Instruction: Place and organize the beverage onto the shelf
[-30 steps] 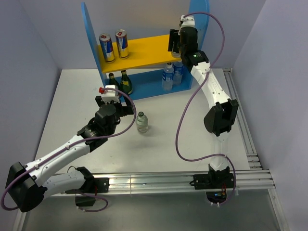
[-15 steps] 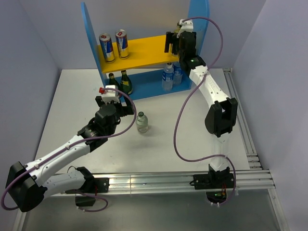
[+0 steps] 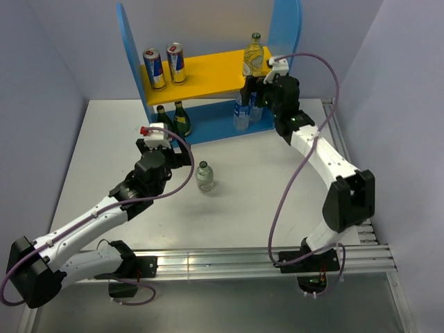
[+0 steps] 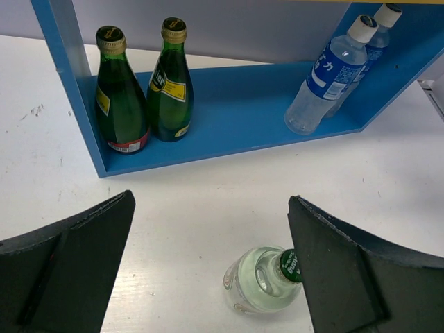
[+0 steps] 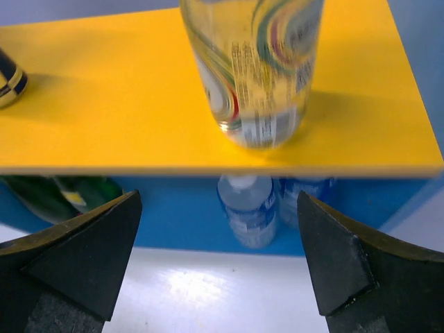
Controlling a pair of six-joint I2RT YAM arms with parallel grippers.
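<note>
Down to the last loose bottle (image 4: 262, 281), off to the right of the wide, empty left gripper (image 4: 211, 201). Calls for picking it up and shelving beside its twin (image 5: 253, 69); right gripper (image 5: 218, 201) likewise wide, empty.

- shelf (image 3: 132, 62) stands at the far side of the table (image 3: 263, 187), two boards, one above the other
- upper board (image 3: 208, 73): two cans (image 3: 154, 68) side by side at the left end; single bottle (image 3: 254, 57) upright at the right end, well apart from them
- bottom board (image 3: 215, 123): two long-necked bottles (image 3: 182, 119) side by side at the left end, below the cans; two water bottles (image 3: 241, 111) at the right end, one just behind the other
- loose bottle (image 3: 205, 177) upright on the table, in front of the shelf, well apart from it
</note>
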